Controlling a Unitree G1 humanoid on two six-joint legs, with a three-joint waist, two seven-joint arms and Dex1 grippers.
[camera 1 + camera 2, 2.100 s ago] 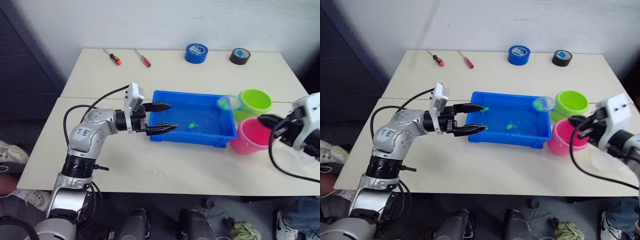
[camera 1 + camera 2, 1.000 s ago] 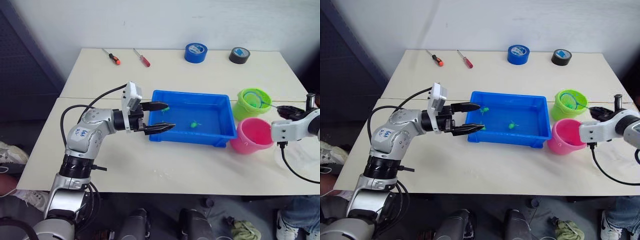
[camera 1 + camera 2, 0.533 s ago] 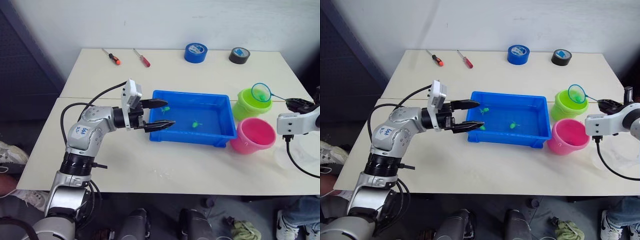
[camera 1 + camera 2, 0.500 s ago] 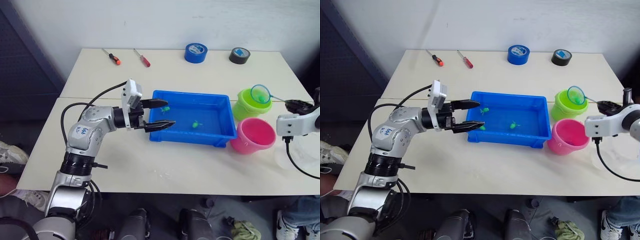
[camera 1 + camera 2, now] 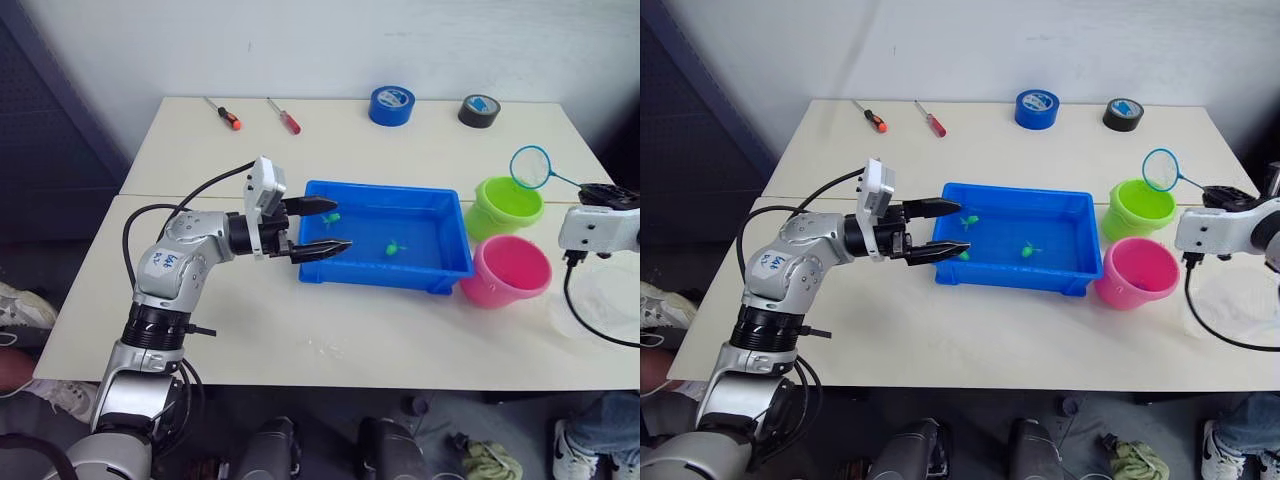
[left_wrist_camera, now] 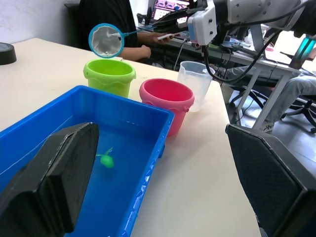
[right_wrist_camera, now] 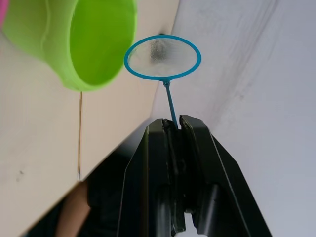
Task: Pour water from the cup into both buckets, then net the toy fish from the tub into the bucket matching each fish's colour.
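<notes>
The right gripper (image 7: 175, 129), its two black fingers pinched tight on the thin handle of the net (image 5: 1160, 169), holds the blue-rimmed hoop in the air just above the far rim of the green bucket (image 5: 1140, 209), the mesh looking empty in the wrist views; the pink bucket (image 5: 1137, 272) stands touching or just beside the green one, nearer the robot, and the clear cup (image 6: 196, 84) sits on the table beside the pink bucket, away from the tub. Across the table the left gripper (image 5: 322, 226) hangs with its fingers spread wide apart and holding nothing, poised over the left end of the blue tub (image 5: 452, 275), which holds shallow water and green fish (image 5: 1027, 251): one near the middle, another by the far left corner close to the upper fingertip. No pink fish can be made out in the tub. Judged from this, the step in hand is the swing back for another green fish, and doing it well means bringing the hoop low across the tub's near wall, dipping the rim under the water beside the middle fish and sweeping beneath it, not chopping down on top, then lifting level so the catch stays in the mesh until it is well over the green bucket; the grip on the thin handle needs to stay firm, since a twist would tip the hoop
</notes>
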